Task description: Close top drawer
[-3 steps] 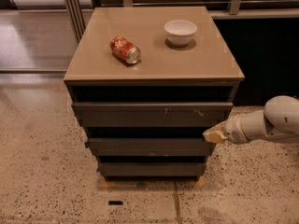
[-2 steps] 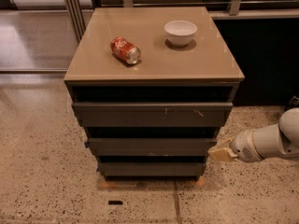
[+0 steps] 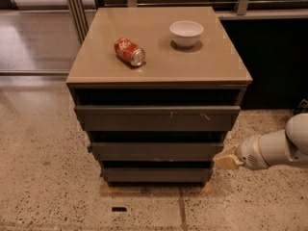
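So we're looking at a squat cabinet with a glossy tan tabletop (image 3: pixel 159 71), sitting on a speckled terrazzo floor (image 3: pixel 43 177). Back left, the floor turns smoother and shinier past a pair of metal posts (image 3: pixel 77 8), and to the right behind the cabinet there's a dark wall panel (image 3: pixel 274 61) with a railing running along the top of the view. There's also a small dark mark (image 3: pixel 119 209) on the floor in front of the cabinet.

Counting things up, we get one red soda can (image 3: pixel 129 51) lying on its side left of centre on the tabletop, and one white bowl (image 3: pixel 186 33) standing upright further back and to the right, well apart from the can. Below that we count three drawer fronts, stacked. The top drawer (image 3: pixel 157 118) is the widest, right under the tabletop, with little white scratches right of centre on its flat panel. There's a dark gap between it and the tabletop edge, so to us it looks a bit pulled out. Then come the middle drawer (image 3: pixel 156 151) and the bottom drawer (image 3: pixel 156 174), each a bit narrower.

There's one robot arm (image 3: pixel 272 150), white, coming in from the right edge. Its tan gripper (image 3: pixel 225 159) sits low, just beside the right end of the middle drawer and well below the top one. We honestly can't tell whether the gripper is clenched or released, and nothing is visibly in it.
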Tool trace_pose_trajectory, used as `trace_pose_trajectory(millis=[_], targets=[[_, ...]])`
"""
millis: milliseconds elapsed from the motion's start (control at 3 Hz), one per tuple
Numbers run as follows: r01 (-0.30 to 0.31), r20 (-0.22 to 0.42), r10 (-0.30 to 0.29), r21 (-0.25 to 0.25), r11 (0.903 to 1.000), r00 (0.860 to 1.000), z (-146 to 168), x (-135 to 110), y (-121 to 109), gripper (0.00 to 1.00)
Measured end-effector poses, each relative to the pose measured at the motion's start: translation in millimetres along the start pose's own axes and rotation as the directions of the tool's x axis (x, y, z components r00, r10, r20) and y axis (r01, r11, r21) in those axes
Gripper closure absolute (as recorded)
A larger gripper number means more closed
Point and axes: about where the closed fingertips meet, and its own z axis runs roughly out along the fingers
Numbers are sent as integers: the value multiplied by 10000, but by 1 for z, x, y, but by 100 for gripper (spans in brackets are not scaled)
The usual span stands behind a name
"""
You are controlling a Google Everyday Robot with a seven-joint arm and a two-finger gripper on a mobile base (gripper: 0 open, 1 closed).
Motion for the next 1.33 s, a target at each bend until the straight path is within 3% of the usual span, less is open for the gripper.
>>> trace_pose_trajectory(millis=[667, 1000, 1333], targets=[[1, 0, -1, -1, 10000, 10000, 0, 0, 0, 13], [1, -1, -1, -2, 10000, 10000, 0, 0, 0, 0], [2, -1, -2, -3, 10000, 10000, 0, 0, 0, 0]])
